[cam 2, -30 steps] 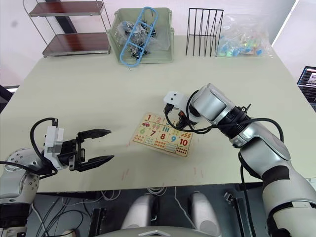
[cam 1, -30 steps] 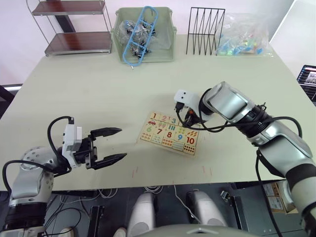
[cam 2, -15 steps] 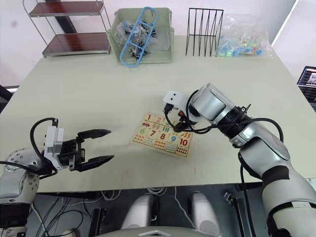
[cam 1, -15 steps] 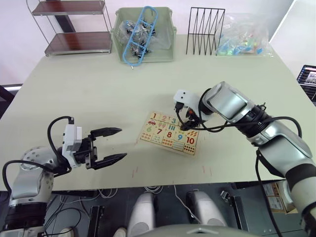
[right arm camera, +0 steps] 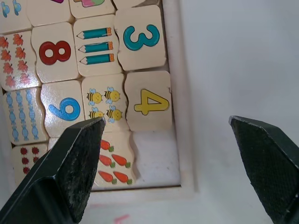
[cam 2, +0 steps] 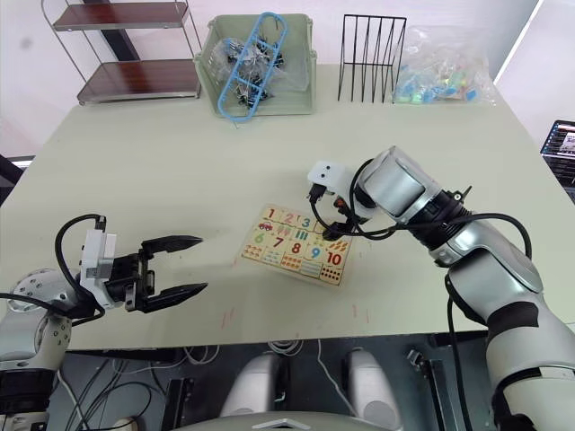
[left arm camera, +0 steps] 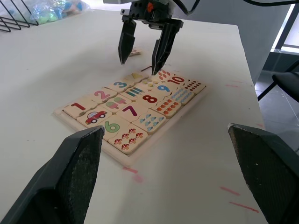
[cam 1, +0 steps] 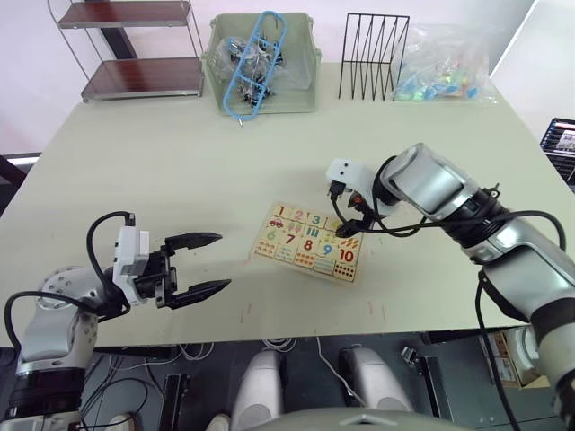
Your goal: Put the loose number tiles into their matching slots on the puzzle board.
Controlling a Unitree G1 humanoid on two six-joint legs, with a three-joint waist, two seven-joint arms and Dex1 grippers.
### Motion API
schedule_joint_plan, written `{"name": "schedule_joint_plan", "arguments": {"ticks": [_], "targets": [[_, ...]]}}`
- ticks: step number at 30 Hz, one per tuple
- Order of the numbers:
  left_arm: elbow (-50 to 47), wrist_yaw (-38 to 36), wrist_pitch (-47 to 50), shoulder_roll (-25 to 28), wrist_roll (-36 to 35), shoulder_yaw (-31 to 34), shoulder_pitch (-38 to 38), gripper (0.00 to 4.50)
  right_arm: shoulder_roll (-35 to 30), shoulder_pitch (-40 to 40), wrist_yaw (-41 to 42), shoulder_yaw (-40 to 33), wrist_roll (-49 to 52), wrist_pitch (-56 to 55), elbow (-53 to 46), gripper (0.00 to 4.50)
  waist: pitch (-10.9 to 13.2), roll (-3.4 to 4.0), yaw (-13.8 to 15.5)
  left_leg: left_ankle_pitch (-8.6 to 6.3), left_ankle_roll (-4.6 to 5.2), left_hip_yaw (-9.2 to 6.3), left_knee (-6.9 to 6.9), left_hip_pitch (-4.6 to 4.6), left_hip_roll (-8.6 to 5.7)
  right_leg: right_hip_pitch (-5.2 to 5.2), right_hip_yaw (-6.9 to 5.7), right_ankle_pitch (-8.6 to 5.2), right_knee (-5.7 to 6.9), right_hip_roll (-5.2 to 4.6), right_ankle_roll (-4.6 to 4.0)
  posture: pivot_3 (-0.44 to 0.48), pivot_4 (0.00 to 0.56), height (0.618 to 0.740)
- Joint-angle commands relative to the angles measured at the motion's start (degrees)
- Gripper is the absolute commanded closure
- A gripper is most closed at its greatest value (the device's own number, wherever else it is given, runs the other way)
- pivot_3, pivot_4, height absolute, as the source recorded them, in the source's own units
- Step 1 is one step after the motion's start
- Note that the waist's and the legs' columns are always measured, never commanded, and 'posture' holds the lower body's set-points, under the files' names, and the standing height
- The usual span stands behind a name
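Hovering right hand [left arm camera: 142,46], fingers spread, over puzzle board [cam 1: 310,241] far corner.

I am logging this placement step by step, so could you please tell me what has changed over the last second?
The right gripper has spread its fingers almost in place, and now hangs open and empty above the board's far corner. The 4 tile lies in its slot; the slot beside it is empty. The left gripper stayed open in the same place, and the board has not shifted.
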Motion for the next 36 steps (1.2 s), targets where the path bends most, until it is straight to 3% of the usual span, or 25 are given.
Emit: {"name": "schedule_joint_plan", "arguments": {"ticks": [1, 3, 5, 13, 20, 24, 36], "targets": [[-1.36, 0.00, -0.16, 0.73, -0.84, 1.10, -0.30, 0.00, -1.88, 1.27, 0.24, -3.74, 0.83, -1.46, -3.34, 0.04, 0.00, 0.00, 0.02, 0.00, 0.00, 0.00, 0.00, 0.00, 0.00, 0.00, 0.00, 0.00, 0.00, 0.00, 0.00, 0.000, 0.150, 0.740], [-1.32, -0.03, -0.15, 0.75, -0.82, 1.10, -0.33, 0.00, -2.90, 2.45, 0.42, -4.66, 1.08, -2.22, -4.45, 0.04, 0.00, 0.00, 0.02, 0.00, 0.00, 0.01, 0.00, 0.00, 0.00, 0.01, 0.00, 0.00, -0.01, -0.01, 0.00, 0.000, 0.150, 0.740], [-1.18, -0.02, -0.13, 0.70, -0.76, 0.95, -0.57, 0.00, -4.42, 4.36, 0.66, -6.07, 1.22, -4.32, -5.55, 0.70, 0.00, 0.00, 0.06, 0.00, 0.00, 0.01, 0.01, 0.00, 0.00, 0.01, 0.00, 0.00, -0.01, -0.01, 0.00, 0.000, 0.150, 0.740], [-0.99, -0.13, -0.10, 0.63, -0.63, 0.75, -0.96, 0.00, -6.70, 12.21, 0.01, -12.11, 1.88, -12.24, -9.40, 4.47, 0.00, 0.00, 0.00, 0.00, 0.00, 0.00, 0.01, 0.02, 0.00, 0.02, 0.01, 0.00, 0.00, 0.02, 0.01, 0.000, 0.150, 0.740], [-0.85, -0.13, 0.01, 0.71, -0.56, 0.69, -1.31, 0.00, -6.54, 16.06, -1.19, -13.92, 1.52, -17.07, -10.17, 4.47, 0.00, -0.01, 0.06, 0.00, 0.00, 0.00, 0.03, 0.02, 0.00, 0.03, 0.01, 0.00, 0.00, 0.01, 0.01, 0.000, 0.150, 0.740], [-0.89, 0.22, 0.04, 0.50, -0.45, 0.51, -1.51, 0.00, -3.89, 20.12, -2.56, -18.71, 3.82, -23.11, -10.47, 4.47, -0.02, -0.03, 0.07, 0.00, 0.00, 0.00, 0.04, 0.03, 0.00, 0.05, 0.01, 0.00, -0.01, 0.02, 0.01, 0.000, 0.150, 0.740], [-0.64, 0.63, -0.17, 0.33, -0.44, 0.16, -1.77, 0.00, 0.61, 26.50, -5.03, -23.44, 4.30, -32.76, -8.60, 4.47, -0.01, -0.02, 0.08, 0.00, 0.00, -0.02, 0.05, 0.05, 0.00, 0.08, 0.02, 0.00, 0.02, 0.04, 0.01, 0.000, 0.150, 0.740]]}}
